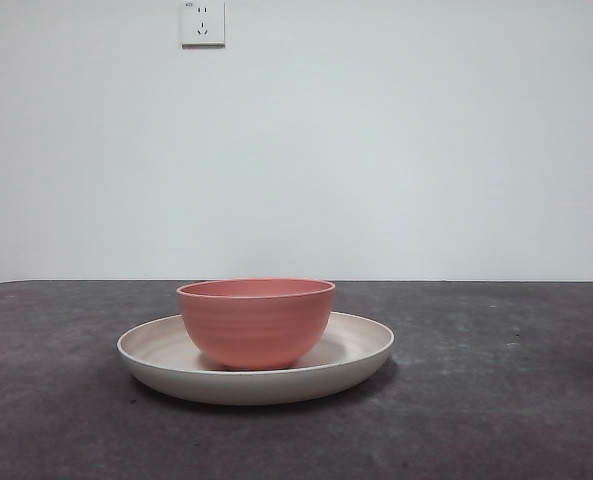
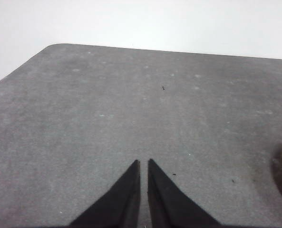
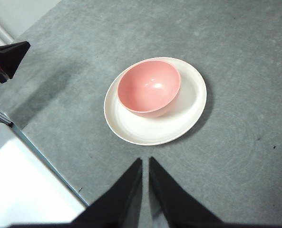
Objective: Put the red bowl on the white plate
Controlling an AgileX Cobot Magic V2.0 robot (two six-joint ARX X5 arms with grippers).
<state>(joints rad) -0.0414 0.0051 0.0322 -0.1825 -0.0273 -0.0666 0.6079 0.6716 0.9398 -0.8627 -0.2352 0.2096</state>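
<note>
Count: 1 red bowl point(image 1: 256, 322), 1 white plate point(image 1: 361, 345), 2 grippers.
Bowl place: upright on the plate, off-centre toward one side of it, empty inside.
Left gripper point(image 2: 143, 164): jaws pressed together, above bare grey table point(image 2: 131, 104), holding nothing.
Right gripper point(image 3: 145, 161): jaws pressed together, above the table near the plate, clear of it.
Cut off: only a sliver of plate rim in the left wrist view.
Background: 1 wall socket point(image 1: 203, 22).

Surface finish: glossy bowl and matte plate on a rough mat.
Red bowl point(image 1: 256, 322): glossy, faintly ridged side. White plate point(image 1: 348, 361): smooth, matte. Table point(image 1: 496, 400): grey, grainy, felt-like.
</note>
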